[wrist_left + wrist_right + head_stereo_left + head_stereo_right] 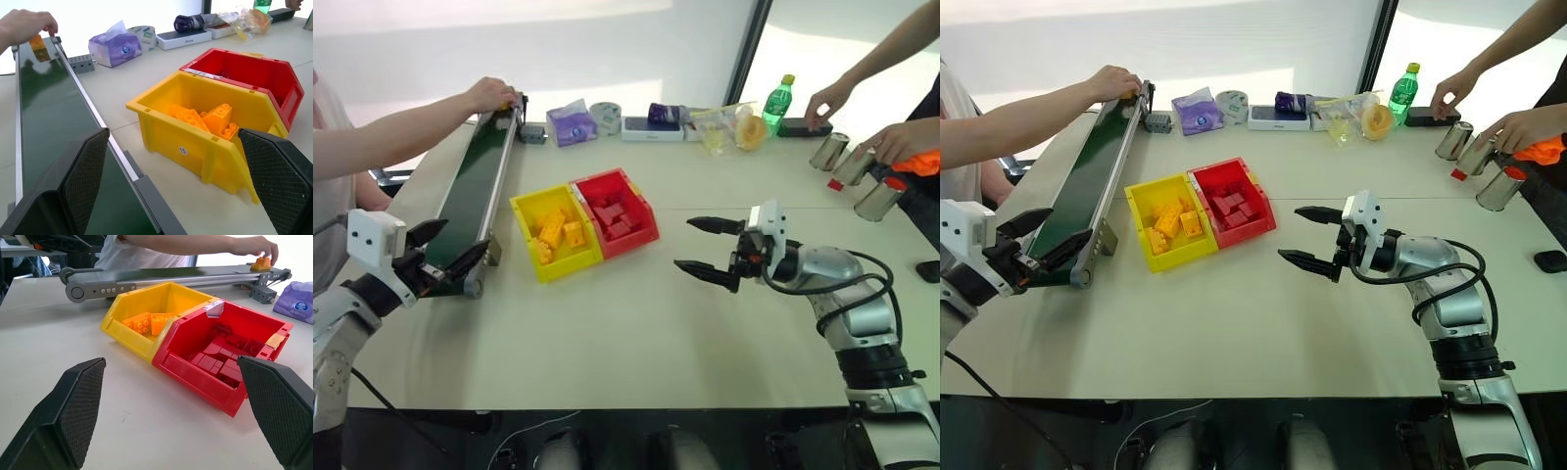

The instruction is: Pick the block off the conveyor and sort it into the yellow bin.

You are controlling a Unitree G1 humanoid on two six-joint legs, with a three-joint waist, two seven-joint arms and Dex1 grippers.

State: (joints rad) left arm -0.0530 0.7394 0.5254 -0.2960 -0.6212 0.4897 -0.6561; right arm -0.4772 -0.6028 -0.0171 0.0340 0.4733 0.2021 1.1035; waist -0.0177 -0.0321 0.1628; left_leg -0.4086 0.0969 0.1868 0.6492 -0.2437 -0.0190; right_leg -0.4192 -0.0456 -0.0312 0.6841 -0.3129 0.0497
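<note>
Block (38,41): yellow-orange brick at the belt's far end, under a person's hand (27,25). Not yet within your reach.

Conveyor (475,191): green belt running from the hand toward you. Its near roller sits beside your left gripper (450,250).

Left gripper: fingers spread wide, empty, level, flanking the near end of the belt. Keep it there and let the block come to you; close across the brick's flat sides, not its studs.

Yellow bin (524,204): just right of the belt, touching the red bin (641,208), already holding several orange bricks. Your carry is short; lift over the rail and wall, then release low.

Right gripper (710,249): fingers wide, empty, hovering right of the red bin. Hold it back.
</note>
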